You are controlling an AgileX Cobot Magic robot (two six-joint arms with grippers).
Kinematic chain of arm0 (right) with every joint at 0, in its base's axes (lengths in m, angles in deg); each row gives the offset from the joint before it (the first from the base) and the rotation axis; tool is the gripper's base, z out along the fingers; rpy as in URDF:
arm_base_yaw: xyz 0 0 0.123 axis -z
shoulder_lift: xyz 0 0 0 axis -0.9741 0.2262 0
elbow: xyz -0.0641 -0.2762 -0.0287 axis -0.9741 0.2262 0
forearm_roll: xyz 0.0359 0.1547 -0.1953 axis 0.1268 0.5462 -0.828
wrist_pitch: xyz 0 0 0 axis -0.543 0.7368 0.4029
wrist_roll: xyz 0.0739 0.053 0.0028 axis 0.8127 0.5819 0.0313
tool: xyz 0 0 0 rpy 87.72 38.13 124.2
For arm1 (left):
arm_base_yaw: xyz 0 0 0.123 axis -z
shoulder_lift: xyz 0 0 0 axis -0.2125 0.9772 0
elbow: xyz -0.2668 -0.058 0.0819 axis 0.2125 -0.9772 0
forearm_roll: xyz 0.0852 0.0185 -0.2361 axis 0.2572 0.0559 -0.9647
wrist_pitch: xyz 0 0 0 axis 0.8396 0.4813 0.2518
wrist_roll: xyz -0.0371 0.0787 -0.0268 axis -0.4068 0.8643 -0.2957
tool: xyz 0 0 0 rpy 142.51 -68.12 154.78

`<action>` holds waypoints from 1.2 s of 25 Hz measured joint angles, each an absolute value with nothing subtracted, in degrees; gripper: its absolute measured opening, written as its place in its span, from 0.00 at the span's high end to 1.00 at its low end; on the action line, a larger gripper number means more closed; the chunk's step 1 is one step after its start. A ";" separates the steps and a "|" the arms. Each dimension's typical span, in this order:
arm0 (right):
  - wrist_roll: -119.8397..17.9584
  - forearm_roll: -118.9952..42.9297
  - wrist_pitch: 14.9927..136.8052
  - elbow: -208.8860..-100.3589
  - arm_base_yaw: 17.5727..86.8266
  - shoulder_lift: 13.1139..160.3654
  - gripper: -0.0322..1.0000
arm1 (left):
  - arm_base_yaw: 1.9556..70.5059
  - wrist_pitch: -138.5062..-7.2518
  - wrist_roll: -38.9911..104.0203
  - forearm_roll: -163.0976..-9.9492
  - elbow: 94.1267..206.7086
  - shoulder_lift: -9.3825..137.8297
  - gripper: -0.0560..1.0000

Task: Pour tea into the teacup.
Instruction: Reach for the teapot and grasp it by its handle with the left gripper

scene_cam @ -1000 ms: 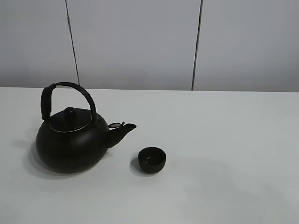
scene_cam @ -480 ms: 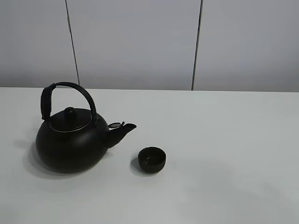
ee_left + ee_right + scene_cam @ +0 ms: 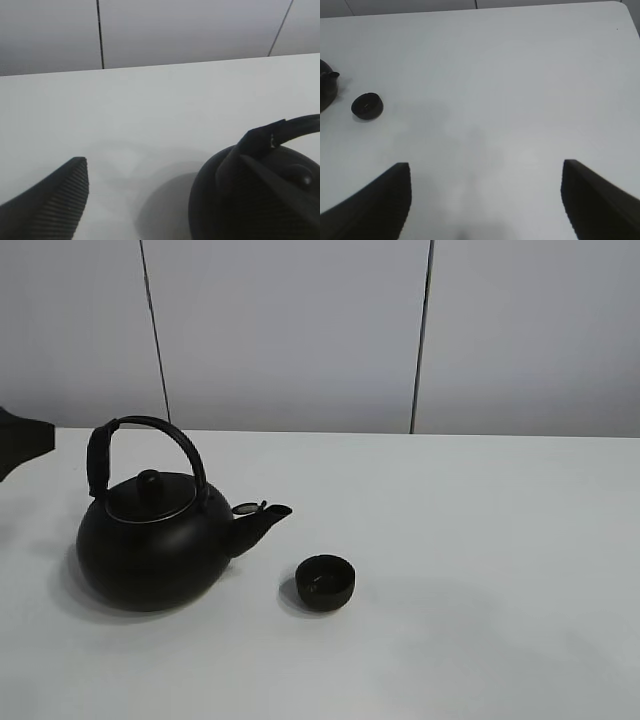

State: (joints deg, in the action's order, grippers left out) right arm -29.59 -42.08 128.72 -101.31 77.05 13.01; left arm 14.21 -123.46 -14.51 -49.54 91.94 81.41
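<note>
teacup (image 3: 326,582) sits just off the kettle (image 3: 150,550) spout, tons of bare counter (image 3: 500,540) rightward to the edge, and left end effector (image 3: 162,165) and right end effector (image 3: 486,170) both gape wide, empty.

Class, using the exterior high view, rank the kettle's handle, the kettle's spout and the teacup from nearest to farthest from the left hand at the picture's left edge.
1. kettle's handle: on the left, closest to the left hand.
2. kettle's spout: on the kettle's right side, pointing away from that hand.
3. teacup: right of the spout and nearer the camera, farthest.
</note>
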 joint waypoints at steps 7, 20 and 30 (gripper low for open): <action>-29.59 -42.08 128.67 -101.31 77.05 13.01 0.42 | 14.21 -129.40 -14.72 -44.94 91.94 85.63 0.41; -29.59 -42.08 128.67 -101.31 77.05 13.01 0.42 | 14.21 -134.86 -13.36 -40.73 92.43 91.24 0.45; -29.59 -42.08 128.67 -101.31 77.05 13.01 0.42 | 14.59 -136.86 -13.18 -40.79 95.53 93.71 0.46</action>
